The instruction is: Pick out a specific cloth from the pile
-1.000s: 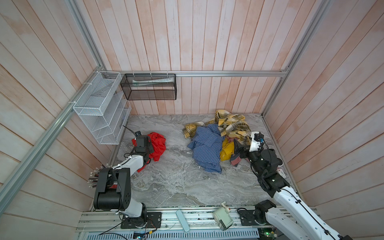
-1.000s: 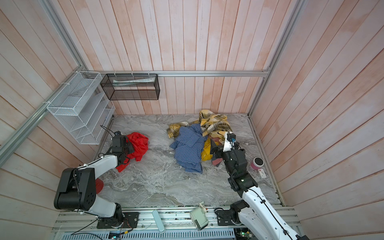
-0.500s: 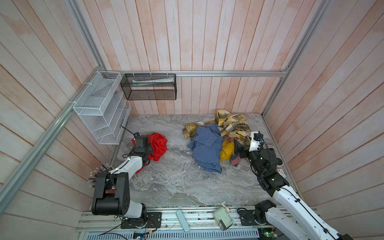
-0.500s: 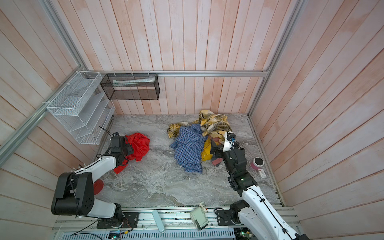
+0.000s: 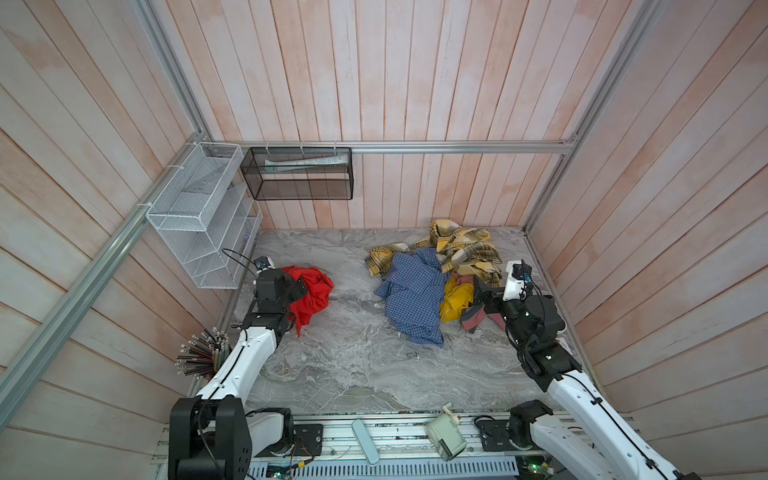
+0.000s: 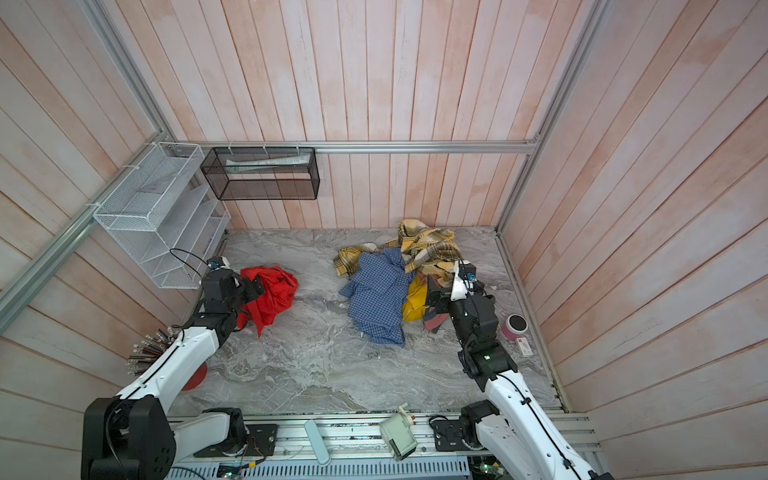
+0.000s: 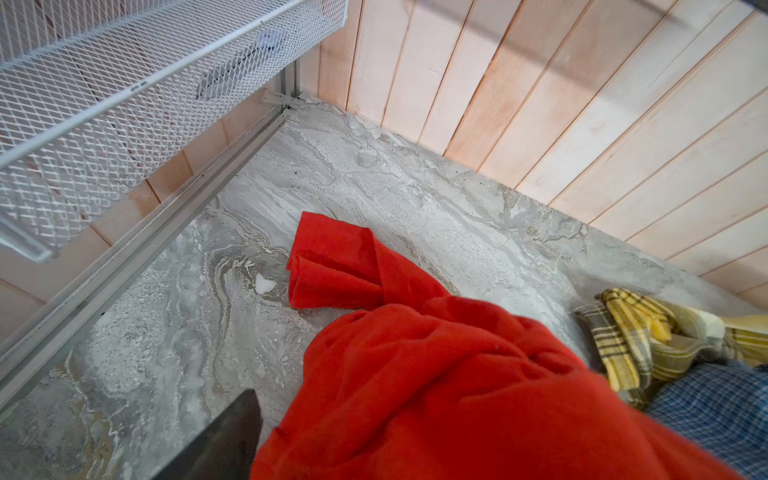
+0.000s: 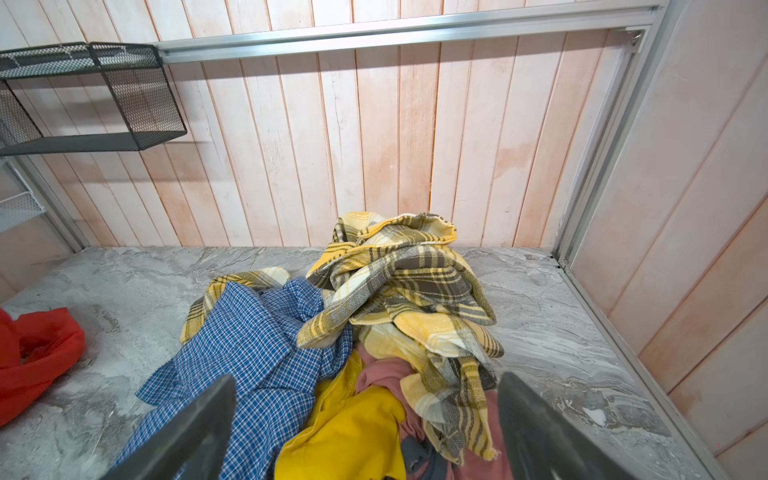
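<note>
The red cloth (image 5: 316,291) lies bunched on the surface (image 5: 353,365), well apart from the pile (image 5: 449,257), so the set-down looks finished. The left claw (image 5: 298,286) stands apart against it and the right claw (image 8: 368,380) apart over the pile. Next, the left claw must lift clear without snagging fabric.

Top views look steeply down; both low wrist views share the pile (image 8: 399,291).
</note>
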Robot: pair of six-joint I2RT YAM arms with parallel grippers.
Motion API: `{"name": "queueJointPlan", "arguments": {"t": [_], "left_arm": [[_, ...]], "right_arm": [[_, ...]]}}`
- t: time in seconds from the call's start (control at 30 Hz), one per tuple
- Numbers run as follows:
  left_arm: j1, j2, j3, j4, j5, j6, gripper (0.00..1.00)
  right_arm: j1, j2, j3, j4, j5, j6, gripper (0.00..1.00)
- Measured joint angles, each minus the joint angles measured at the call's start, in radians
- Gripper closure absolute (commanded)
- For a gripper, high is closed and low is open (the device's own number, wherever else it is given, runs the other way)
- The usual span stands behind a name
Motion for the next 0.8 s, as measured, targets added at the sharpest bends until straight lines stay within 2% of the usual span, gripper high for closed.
{"name": "queueJointPlan", "arguments": {"t": [0.17, 0.53, 0.67, 0.8], "left_arm": [[0.004, 0.080, 0.032, -0.015, 0.075, 0.000, 0.16], [0.018, 0.277, 0.158, 0.005, 0.274, -0.037, 0.21], [0.006, 0.325, 0.157, 0.018, 0.281, -0.049, 0.22], [-0.030, 0.400, 0.166, 0.003, 0.219, -0.041, 0.22]], "right_arm": [[-0.023, 0.011, 0.010, 0.001, -0.028, -0.002, 0.02], [-0.035, 0.006, 0.014, -0.006, -0.064, -0.001, 0.02], [-0.037, 0.001, 0.014, -0.008, -0.073, 0.002, 0.02], [-0.037, 0.002, 0.014, -0.010, -0.084, 0.005, 0.02]]}}
